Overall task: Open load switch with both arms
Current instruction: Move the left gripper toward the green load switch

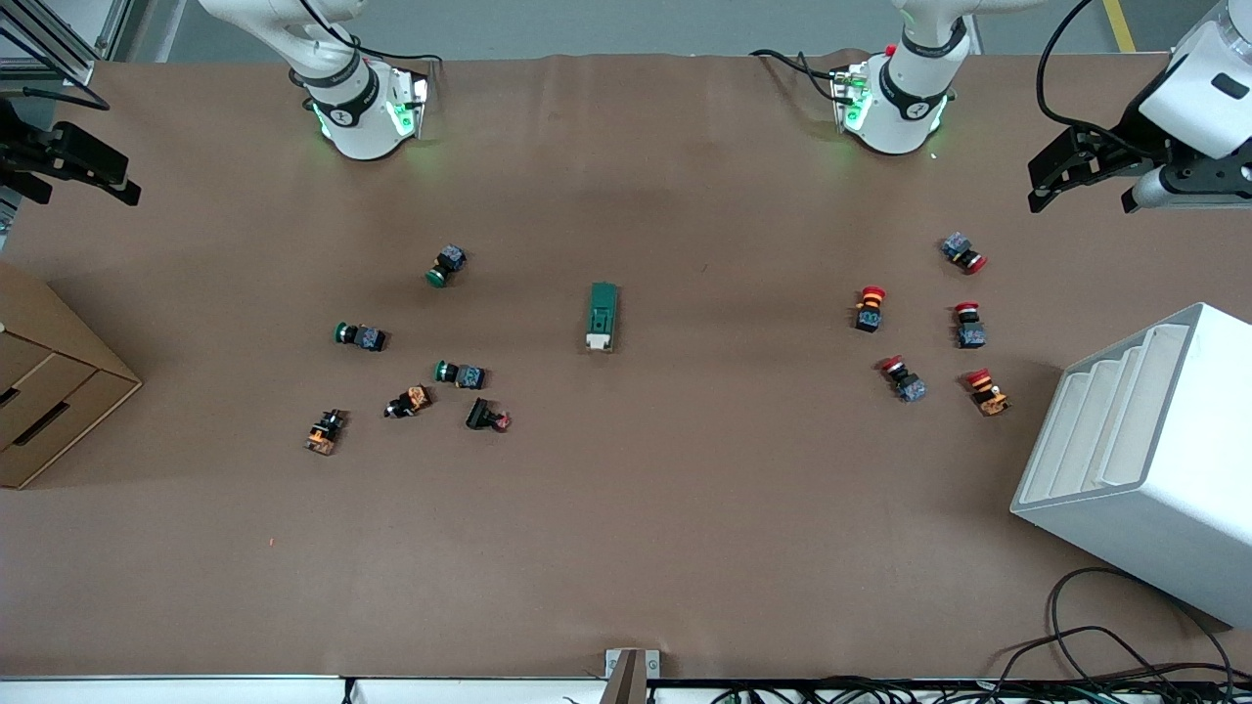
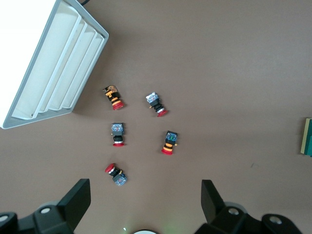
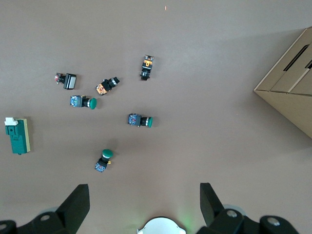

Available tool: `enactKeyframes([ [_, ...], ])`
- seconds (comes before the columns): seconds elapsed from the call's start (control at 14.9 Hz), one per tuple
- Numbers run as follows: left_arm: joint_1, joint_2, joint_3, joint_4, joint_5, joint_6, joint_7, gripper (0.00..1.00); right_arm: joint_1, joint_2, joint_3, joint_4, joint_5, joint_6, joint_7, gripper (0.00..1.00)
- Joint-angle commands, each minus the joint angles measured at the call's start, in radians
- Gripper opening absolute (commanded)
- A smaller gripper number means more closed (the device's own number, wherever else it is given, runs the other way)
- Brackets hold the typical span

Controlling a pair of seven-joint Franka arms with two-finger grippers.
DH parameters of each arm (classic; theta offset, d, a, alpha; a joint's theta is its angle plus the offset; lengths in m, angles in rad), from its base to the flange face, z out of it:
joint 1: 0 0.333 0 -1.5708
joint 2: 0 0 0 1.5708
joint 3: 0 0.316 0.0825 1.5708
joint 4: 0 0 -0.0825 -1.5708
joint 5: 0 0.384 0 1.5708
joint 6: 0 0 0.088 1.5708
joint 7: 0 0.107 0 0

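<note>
The load switch (image 1: 603,316) is a dark green block with a white end piece. It lies alone at the middle of the brown table, its white end toward the front camera. The right wrist view shows the load switch (image 3: 17,135) whole, while only an edge of it (image 2: 307,137) shows in the left wrist view. My left gripper (image 1: 1039,186) hangs open and empty over the left arm's end of the table, well away from the switch. My right gripper (image 1: 125,178) hangs open and empty over the right arm's end. Both wrist views show wide-spread fingers (image 2: 80,195) (image 3: 80,197) with bare table between them.
Several red push buttons (image 1: 870,307) (image 2: 168,143) lie toward the left arm's end, and several green and orange ones (image 1: 448,264) (image 3: 140,120) toward the right arm's end. A white stepped rack (image 1: 1144,460) and a cardboard box (image 1: 49,391) stand at the table's ends.
</note>
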Motion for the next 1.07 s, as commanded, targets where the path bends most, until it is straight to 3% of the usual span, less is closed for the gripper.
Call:
enactKeyframes([
  [0.0,-0.006,0.020,-0.004,0.040,-0.001,-0.022,0.001,1.00,-0.011,-0.023,0.003,-0.026,-0.002,0.005,-0.016,1.00],
  [0.34,-0.029,0.098,-0.030,0.092,-0.001,-0.017,-0.005,1.00,-0.009,-0.023,0.002,-0.026,-0.002,0.005,-0.016,1.00],
  [0.47,-0.057,0.135,-0.096,0.083,-0.009,0.056,-0.041,1.00,-0.009,-0.023,0.003,-0.026,-0.002,0.005,-0.016,1.00],
  [0.74,-0.148,0.235,-0.214,0.026,0.006,0.242,-0.373,1.00,-0.009,-0.021,0.003,-0.024,-0.002,0.005,-0.016,1.00],
  [1.01,-0.334,0.319,-0.222,-0.046,0.066,0.447,-0.715,1.00,-0.008,-0.020,0.003,-0.010,-0.003,0.000,-0.014,1.00],
])
